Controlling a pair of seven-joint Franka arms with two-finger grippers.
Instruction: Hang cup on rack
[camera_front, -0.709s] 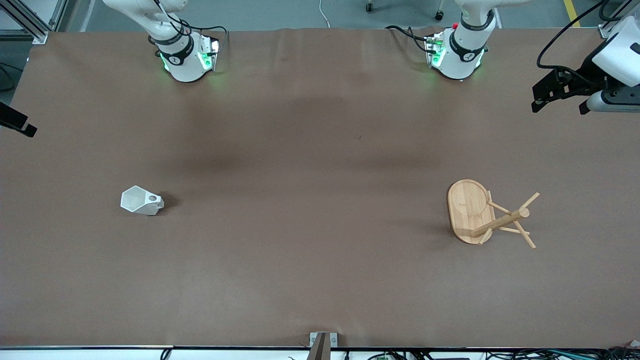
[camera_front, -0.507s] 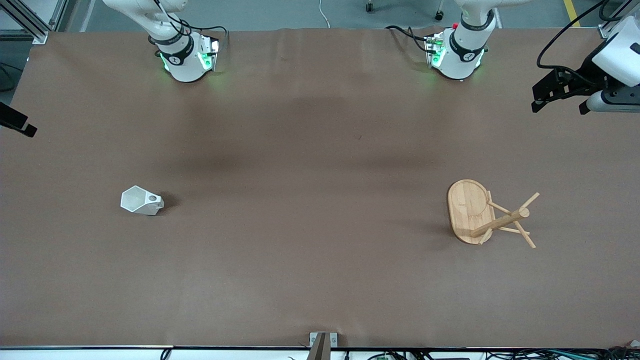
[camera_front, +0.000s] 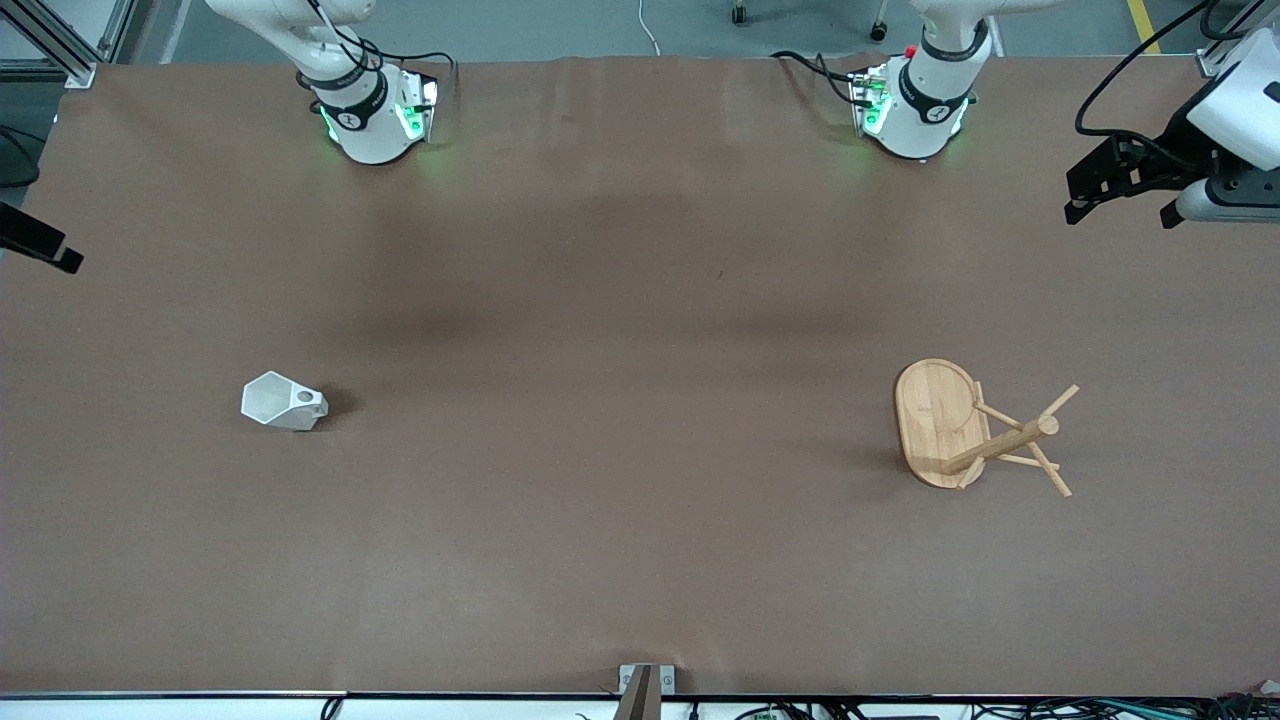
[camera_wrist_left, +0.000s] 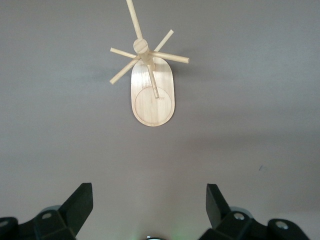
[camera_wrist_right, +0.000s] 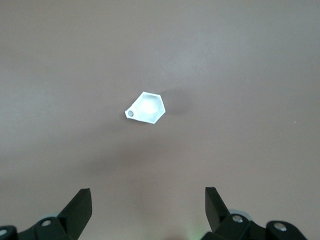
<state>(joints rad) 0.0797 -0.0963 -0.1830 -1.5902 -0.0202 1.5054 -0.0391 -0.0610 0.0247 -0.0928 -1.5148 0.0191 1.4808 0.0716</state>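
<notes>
Rack (camera_front: 975, 430) — light bamboo mug tree, standing on its oval base on the brown desk (camera_front: 620, 520) toward the left arm's end; central post with thin pegs angling outward; nothing on the pegs.

Cup (camera_front: 283, 402) — small white faceted piece with a polygonal rim, resting on the desk toward the right arm's end, well apart from the rack and about as near the front camera; its blocky handle, pierced by a round hole, faces the rack's end. It seems to stand upright, though the front view leaves this uncertain.

Left gripper (camera_wrist_left: 149, 202) — raised above the desk at the left arm's end, jaws apart, empty.

Right gripper (camera_wrist_right: 148, 202) — raised above the desk at the right arm's end, jaws apart, empty.
</notes>
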